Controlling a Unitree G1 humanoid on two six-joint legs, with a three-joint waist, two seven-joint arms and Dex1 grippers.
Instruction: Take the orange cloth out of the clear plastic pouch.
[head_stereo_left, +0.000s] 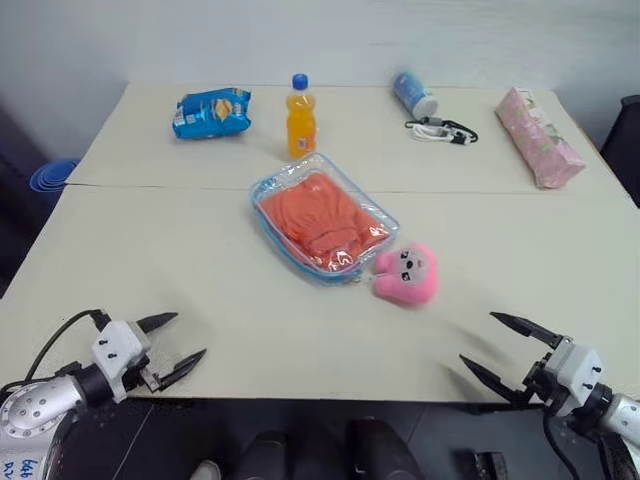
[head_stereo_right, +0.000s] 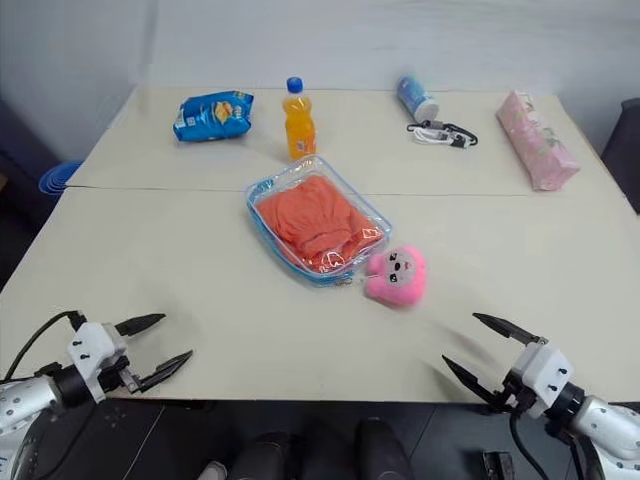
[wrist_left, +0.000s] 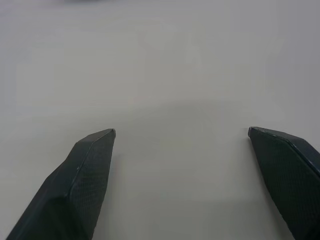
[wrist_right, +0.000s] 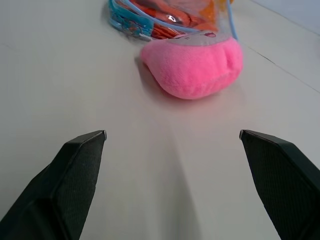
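**Cloth sits sealed in its pouch, both claws spread wide**

A pale desk (head_stereo_left: 150, 260) runs up to a plain wall, two tops butted together with a seam between them. The clear plastic pouch (head_stereo_left: 322, 218) with light blue edging lies flat across that seam, mid-desk, and the orange cloth (head_stereo_left: 320, 216) is folded inside it. Touching the pouch's near corner is a pink plush toy (head_stereo_left: 406, 274). Just behind the pouch stands an orange drink bottle (head_stereo_left: 300, 117) with a blue cap; a blue snack packet (head_stereo_left: 212, 112) lies further back and left of the pouch. Back and right of it are a small tipped canister (head_stereo_left: 413, 93), a black-and-white strap (head_stereo_left: 440, 130) and a pink packet (head_stereo_left: 540, 137).

The left claw (head_stereo_left: 172, 346) hovers at the near edge, well apart from the pouch, fingers spread and empty. The right claw (head_stereo_left: 500, 347) is likewise released, pointing toward the plush toy.
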